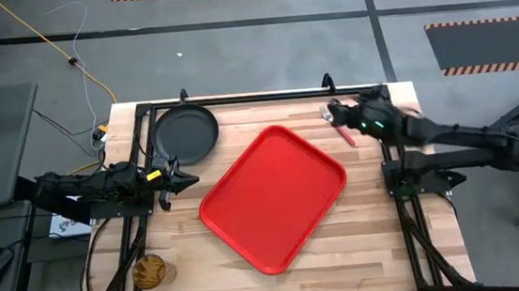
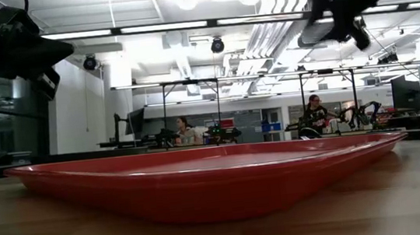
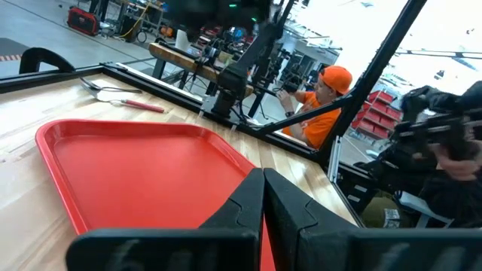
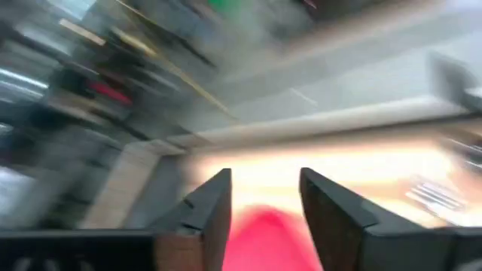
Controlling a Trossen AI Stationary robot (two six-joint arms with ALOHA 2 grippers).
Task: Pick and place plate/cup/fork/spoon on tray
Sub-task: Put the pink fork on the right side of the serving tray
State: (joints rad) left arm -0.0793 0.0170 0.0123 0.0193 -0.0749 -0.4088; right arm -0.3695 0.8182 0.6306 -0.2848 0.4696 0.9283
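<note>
The red tray (image 1: 273, 196) lies slantwise in the middle of the table and fills the low view (image 2: 208, 172). The dark plate (image 1: 185, 135) rests on the table at the far left. The amber cup (image 1: 151, 271) stands near the front left corner. The fork's pink handle (image 1: 345, 136) lies at the far right, by the tray's far corner. The fork (image 3: 143, 106) and the spoon (image 3: 102, 92) lie side by side on the wood. My left gripper (image 1: 192, 180) is shut and empty between plate and tray. My right gripper (image 1: 330, 116) is open and empty above the fork and spoon.
A black frame (image 1: 265, 96) runs along the table's far edge and sides. Bare wood (image 1: 381, 238) lies to the right of the tray and in front of it. People (image 3: 320, 102) sit at benches beyond the table.
</note>
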